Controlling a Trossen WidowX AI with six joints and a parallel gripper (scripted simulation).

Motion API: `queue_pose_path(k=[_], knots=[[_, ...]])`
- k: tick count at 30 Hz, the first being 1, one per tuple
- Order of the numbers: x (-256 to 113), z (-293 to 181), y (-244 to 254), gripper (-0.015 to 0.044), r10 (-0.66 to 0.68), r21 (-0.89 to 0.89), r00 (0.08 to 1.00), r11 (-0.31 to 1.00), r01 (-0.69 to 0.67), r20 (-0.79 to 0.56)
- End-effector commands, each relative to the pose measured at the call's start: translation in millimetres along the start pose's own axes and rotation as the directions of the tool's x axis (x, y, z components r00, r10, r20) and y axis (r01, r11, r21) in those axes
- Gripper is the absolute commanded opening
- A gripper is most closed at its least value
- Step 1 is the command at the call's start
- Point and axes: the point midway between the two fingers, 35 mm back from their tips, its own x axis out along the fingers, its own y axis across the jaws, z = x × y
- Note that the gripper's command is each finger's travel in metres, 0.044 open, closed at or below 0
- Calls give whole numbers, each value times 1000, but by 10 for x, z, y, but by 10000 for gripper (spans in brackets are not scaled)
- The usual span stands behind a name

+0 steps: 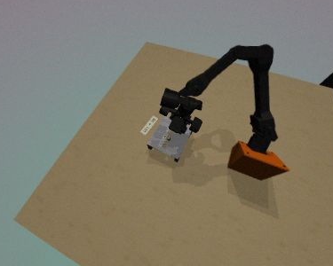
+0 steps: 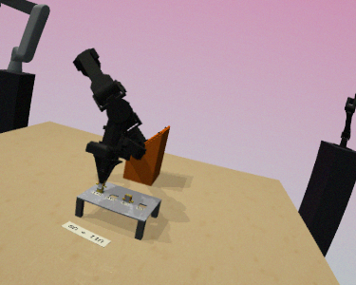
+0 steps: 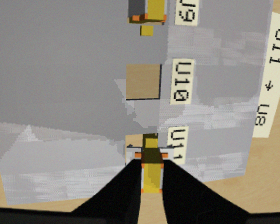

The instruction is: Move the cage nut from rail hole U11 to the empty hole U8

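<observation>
Gripping the nut (image 2: 98, 190) (image 3: 152, 176) between the fingers (image 2: 101, 183) at U11, ideally drawing it straight up off the plate (image 1: 180, 147) (image 2: 119, 201) (image 3: 65, 65), squeezing steadily, then carrying it clear above the U9 nut (image 1: 169, 138) (image 2: 128, 198) (image 3: 149, 11).

One camera looks steeply down from high over my tan rectangular worktop (image 1: 99, 173) (image 2: 215, 247), another slantwise across it from farther down, the third closely down past my black two-fingered pincer (image 1: 178, 125) (image 2: 101, 184) (image 3: 152, 162); all share the grey rectangular rail plate (image 1: 179, 143) (image 2: 146, 209) (image 3: 65, 70).
</observation>
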Motion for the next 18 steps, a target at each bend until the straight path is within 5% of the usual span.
queue_pose_path(k=[1,18], knots=[[-9,5,-2,28,1,4,1000,1000,-1,5],[-16,5,-8,28,10,3,1000,1000,-10,5]])
